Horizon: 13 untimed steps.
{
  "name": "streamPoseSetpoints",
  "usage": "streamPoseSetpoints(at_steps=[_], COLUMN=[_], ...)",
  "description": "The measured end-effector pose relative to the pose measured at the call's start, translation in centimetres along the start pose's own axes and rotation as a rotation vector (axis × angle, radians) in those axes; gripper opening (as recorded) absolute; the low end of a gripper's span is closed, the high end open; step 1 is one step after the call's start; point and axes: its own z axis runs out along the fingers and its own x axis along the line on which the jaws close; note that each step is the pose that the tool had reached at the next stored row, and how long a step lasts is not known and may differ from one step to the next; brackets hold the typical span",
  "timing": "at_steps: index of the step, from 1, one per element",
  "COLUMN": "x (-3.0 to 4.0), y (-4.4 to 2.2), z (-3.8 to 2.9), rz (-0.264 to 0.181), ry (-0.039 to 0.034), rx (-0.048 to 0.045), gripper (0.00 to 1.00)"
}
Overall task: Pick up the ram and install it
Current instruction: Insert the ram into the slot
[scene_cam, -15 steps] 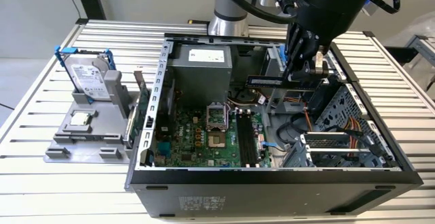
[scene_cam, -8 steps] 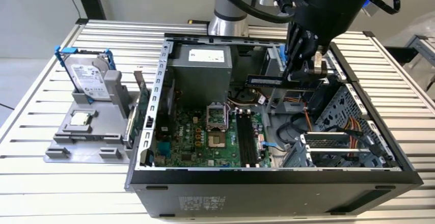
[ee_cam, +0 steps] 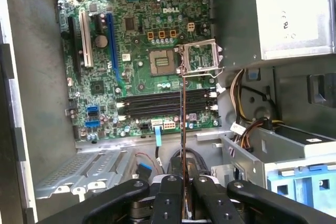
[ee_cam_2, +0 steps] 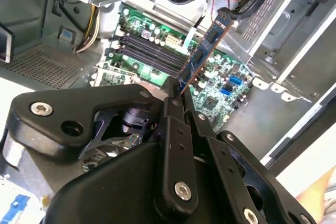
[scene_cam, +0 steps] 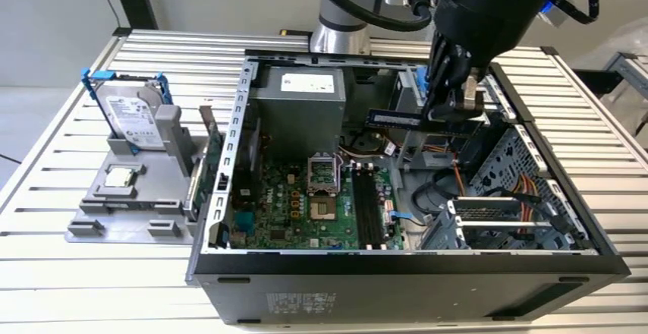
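My gripper [scene_cam: 447, 112] is shut on the ram [scene_cam: 394, 119], a thin dark blue-green stick held level above the open computer case [scene_cam: 218, 197], toward its far side. In the second wrist view the ram [ee_cam_2: 206, 43] juts out from between the black fingers [ee_cam_2: 173, 106] over the green motherboard [ee_cam_2: 220, 90]. In the first wrist view the ram [ee_cam: 182, 124] appears edge-on as a thin line crossing the black memory slots [ee_cam: 165, 103]. Those slots [scene_cam: 369, 206] lie well below and nearer the case front than the stick.
A grey power supply [scene_cam: 299, 110] fills the case's far left corner. The open processor socket [scene_cam: 322, 171] sits beside the slots, and a metal drive cage [scene_cam: 517, 171] with cables stands at the exterior view's right. A hard drive [scene_cam: 132, 118] and a silver chip [scene_cam: 121, 176] rest on a grey stand outside.
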Motion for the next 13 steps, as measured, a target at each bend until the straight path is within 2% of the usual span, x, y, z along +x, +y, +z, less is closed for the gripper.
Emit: streamPoseSetpoints(at_steps=[13], x=[0.35], y=[-0.05], z=[-0.02], rz=[0.095], ry=[-0.0020], rx=[0.0044], gripper=[0.00])
